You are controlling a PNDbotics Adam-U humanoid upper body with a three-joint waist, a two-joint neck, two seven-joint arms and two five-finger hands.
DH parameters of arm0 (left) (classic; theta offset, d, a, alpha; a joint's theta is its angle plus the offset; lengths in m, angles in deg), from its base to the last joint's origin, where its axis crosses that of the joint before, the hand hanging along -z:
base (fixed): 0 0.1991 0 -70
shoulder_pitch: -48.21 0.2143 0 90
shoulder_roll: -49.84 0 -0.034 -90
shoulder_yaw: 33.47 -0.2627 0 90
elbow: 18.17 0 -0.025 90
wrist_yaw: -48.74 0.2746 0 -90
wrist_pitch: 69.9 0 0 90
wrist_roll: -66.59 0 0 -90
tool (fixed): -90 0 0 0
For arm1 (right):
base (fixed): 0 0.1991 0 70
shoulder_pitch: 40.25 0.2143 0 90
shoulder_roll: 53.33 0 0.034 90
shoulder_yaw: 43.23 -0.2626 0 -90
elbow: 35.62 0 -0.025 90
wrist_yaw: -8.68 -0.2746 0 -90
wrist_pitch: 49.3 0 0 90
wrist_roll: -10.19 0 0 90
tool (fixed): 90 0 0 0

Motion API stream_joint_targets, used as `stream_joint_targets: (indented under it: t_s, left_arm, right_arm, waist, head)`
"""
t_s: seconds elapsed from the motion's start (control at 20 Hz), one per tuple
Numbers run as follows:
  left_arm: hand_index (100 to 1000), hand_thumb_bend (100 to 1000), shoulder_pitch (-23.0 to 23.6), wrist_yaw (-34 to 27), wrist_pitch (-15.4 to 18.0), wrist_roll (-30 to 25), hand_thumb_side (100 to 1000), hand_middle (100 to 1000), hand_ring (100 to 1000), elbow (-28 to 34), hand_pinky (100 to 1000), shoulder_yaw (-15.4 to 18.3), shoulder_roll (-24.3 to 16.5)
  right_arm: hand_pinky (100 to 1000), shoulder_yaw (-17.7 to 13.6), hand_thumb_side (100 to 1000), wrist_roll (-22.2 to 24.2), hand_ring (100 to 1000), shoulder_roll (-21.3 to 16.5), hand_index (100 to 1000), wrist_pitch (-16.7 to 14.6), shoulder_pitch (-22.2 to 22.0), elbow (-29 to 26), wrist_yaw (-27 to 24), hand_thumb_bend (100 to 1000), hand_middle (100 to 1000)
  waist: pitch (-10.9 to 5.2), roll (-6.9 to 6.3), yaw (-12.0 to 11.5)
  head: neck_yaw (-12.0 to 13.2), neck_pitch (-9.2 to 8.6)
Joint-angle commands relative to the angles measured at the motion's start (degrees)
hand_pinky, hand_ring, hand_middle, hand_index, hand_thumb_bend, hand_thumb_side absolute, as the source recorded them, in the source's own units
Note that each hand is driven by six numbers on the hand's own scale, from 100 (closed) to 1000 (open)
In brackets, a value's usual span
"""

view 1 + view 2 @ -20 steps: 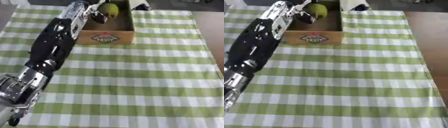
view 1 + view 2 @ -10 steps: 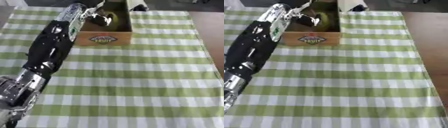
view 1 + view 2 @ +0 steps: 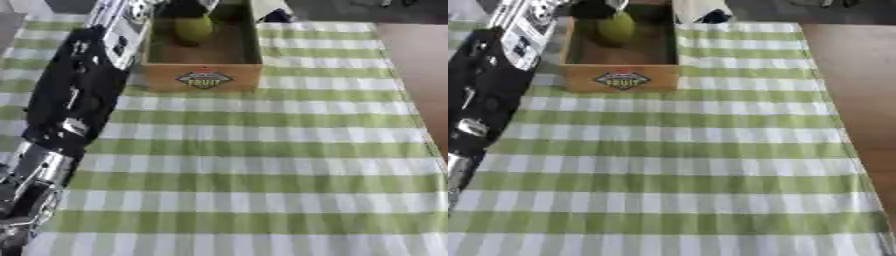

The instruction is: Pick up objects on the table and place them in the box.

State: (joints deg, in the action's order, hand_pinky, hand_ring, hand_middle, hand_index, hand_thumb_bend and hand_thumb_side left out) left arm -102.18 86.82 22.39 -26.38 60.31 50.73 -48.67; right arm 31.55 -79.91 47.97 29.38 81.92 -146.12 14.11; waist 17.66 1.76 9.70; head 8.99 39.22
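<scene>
Since my left arm (image 3: 79,95) runs up the left side of the table from the near corner to the far end, everything turns on what sits at its tip. The left hand (image 3: 185,7) is a dark shape cut off by the top edge of both views, hanging over the far part of the box (image 3: 203,79). So little of it shows that I cannot tell whether the fingers are clenched or open, but they are not grasping anything. Just to the near side of the fingers, and well below them as far as I can see, lies a yellow-green fruit (image 3: 193,29). It is inside the box, toward the far left of its floor, with the left wall close beside it. Its long axis seems to run from me toward the fingers, narrower end pointing at them, though I would not swear to it. I judge this the release stage: the fruit is already within the walls, so the move ahead is a lift straight up and back, keeping clear of the left wall. To the right of the fingers, just past the far right corner of the box, stands a white thing (image 3: 269,10) with a dark patch, which I cannot identify. The left hand is far nearer to it, since my right hand shows in neither view. Further right the checked cloth (image 3: 262,165) ends and bare brown table (image 3: 420,60) begins.
</scene>
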Motion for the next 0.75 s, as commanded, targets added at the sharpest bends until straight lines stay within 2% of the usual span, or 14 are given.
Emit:
stream_joint_targets:
  t_s: [0.05,0.3,0.5,0.6,0.75]
  left_arm:
    - [790,100,1.6,-8.8,-0.9,4.1,363,656,759,13.0,713,0.1,-6.5]
    - [814,100,9.9,-21.3,-3.1,12.3,361,617,718,28.3,670,3.0,-13.6]
    - [810,100,18.3,-29.6,-4.3,19.4,395,614,701,35.2,648,6.0,-17.4]
    - [802,100,22.1,-32.3,-2.7,22.6,403,602,686,35.9,633,7.1,-18.1]
    - [803,100,26.9,-36.0,1.8,29.1,407,591,675,36.1,622,8.9,-17.3]
  right_arm:
    - [934,-0.6,584,-0.4,756,-1.9,812,0.0,0.4,-1.1,0.6,100,627]
    - [931,-0.7,583,-1.0,755,-2.8,810,0.0,0.5,-1.3,1.3,100,627]
    - [925,-0.7,582,-1.7,754,-3.5,807,-0.1,1.1,-1.5,2.0,100,628]
    - [921,-0.7,581,-2.0,753,-4.1,805,-0.3,1.5,-1.5,2.4,100,629]
    - [917,-0.6,580,-2.7,752,-4.6,803,-0.5,2.0,-1.7,3.0,100,631]
  waist:
    - [-1.71,-0.15,-0.3]
    - [-2.3,-0.36,-1.1]
    - [-2.71,-0.26,-1.6]
    - [-2.93,-0.12,-1.9]
    - [-3.16,0.2,-2.3]
  head:
    - [-1.2,0.15]
    - [-2.9,0.52]
    - [-4.4,0.58]
    - [-5.1,0.58]
    - [-5.9,0.52]
